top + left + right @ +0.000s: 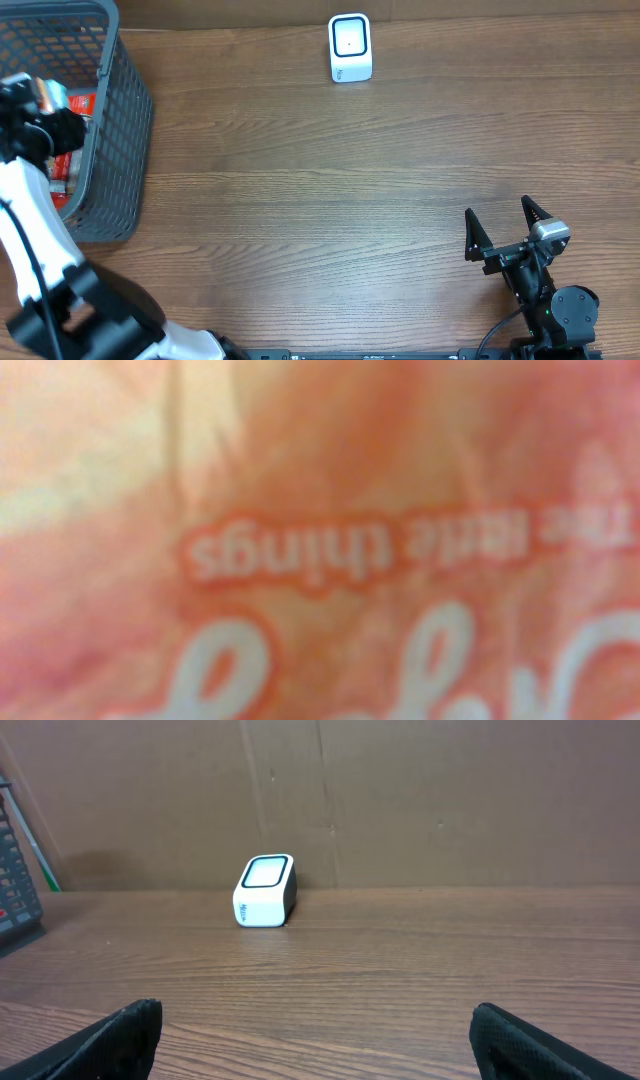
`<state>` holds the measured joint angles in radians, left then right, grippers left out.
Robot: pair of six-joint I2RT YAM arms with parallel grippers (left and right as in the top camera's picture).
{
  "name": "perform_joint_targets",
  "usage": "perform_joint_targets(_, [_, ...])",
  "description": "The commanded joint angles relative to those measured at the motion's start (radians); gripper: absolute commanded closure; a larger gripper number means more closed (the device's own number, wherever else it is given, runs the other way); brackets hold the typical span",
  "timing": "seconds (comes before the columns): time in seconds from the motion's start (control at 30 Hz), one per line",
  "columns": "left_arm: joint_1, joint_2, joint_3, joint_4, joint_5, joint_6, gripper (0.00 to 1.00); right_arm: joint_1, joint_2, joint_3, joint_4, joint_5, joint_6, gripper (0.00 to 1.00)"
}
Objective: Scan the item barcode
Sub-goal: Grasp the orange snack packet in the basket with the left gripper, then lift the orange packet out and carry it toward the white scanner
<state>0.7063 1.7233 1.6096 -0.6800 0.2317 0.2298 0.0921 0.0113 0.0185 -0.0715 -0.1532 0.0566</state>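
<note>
Overhead: wood-grain table (300, 200); right claw (497, 208) spread wide; left claw (52, 128) in basket (125, 120), grip unclear. Cardboard wall (450, 800) behind.

The left arm (30, 215) had white, rounded links joined by black housings, with a thin black cable (28, 262) running along the white shell and a black wrist end at the far left. The right arm (548, 295) was black all over, with a round joint housing, a small green light (548, 310) and a silver-grey block (549, 233) at the wrist. The right gripper (498, 212) bore two black, tapered fingers (473, 235) with a matt, grainy surface.
</note>
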Motion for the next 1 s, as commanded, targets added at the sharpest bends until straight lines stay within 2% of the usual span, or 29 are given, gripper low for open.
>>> perform_joint_targets(0.0, [0.000, -0.155, 0.045, 0.027, 0.009, -0.078, 0.46, -0.003, -0.007, -0.011, 0.005, -0.006, 0.002, 0.00])
perform_joint_targets(0.2, [-0.011, -0.330, 0.045, 0.059, 0.060, -0.142, 0.45, -0.003, -0.007, -0.011, 0.005, -0.006, 0.002, 0.00])
perform_joint_targets(0.33, [-0.083, -0.423, 0.045, 0.031, 0.061, -0.145, 0.45, -0.003, -0.007, -0.011, 0.005, -0.006, 0.002, 0.00])
perform_joint_targets(0.47, [-0.209, -0.487, 0.045, -0.037, 0.025, -0.144, 0.45, -0.003, -0.007, -0.011, 0.005, -0.006, 0.002, 0.00])
perform_joint_targets(0.67, [-0.422, -0.512, 0.045, -0.227, -0.023, -0.158, 0.44, -0.003, -0.007, -0.011, 0.005, -0.006, 0.002, 0.00])
perform_joint_targets(0.8, [-0.587, -0.475, 0.043, -0.368, -0.036, -0.196, 0.45, -0.003, -0.007, -0.011, 0.005, -0.006, 0.002, 0.00])
perform_joint_targets(0.97, [-0.784, -0.381, 0.042, -0.433, -0.114, -0.287, 0.48, -0.003, -0.007, -0.011, 0.005, -0.006, 0.002, 0.00])
